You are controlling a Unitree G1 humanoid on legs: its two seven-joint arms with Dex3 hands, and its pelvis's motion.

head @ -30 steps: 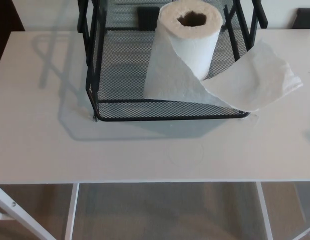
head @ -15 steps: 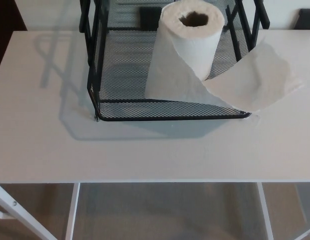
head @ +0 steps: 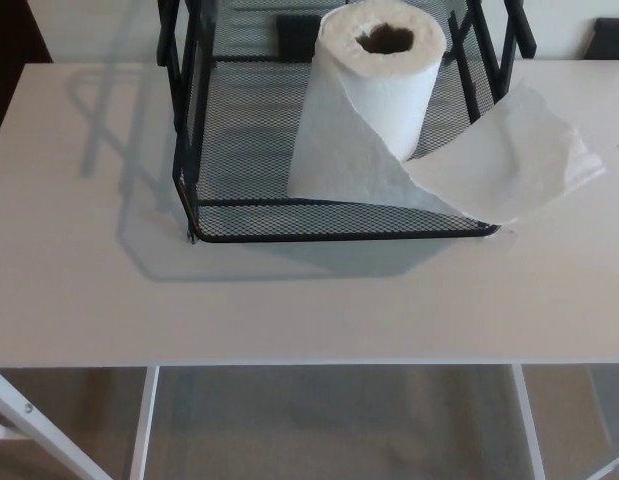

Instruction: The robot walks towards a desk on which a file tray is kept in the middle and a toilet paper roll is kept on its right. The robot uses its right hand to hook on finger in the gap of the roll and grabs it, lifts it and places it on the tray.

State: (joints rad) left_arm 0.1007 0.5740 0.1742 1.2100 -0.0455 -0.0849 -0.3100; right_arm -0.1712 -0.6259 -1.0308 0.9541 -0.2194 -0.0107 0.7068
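A white toilet paper roll (head: 381, 75) stands upright inside the black mesh file tray (head: 239, 215), toward its right side, with the core hole facing up. A loose tail of paper (head: 509, 160) unrolls from it, drapes over the tray's front right rim and lies on the white desk (head: 289, 300). Neither of my hands shows in the head view.
The tray's black upright frame posts (head: 184, 60) rise at its left and right sides. The desk's front edge runs across the lower part of the view, with white legs (head: 29, 420) and floor below. A dark object (head: 609, 38) sits at the far right back edge.
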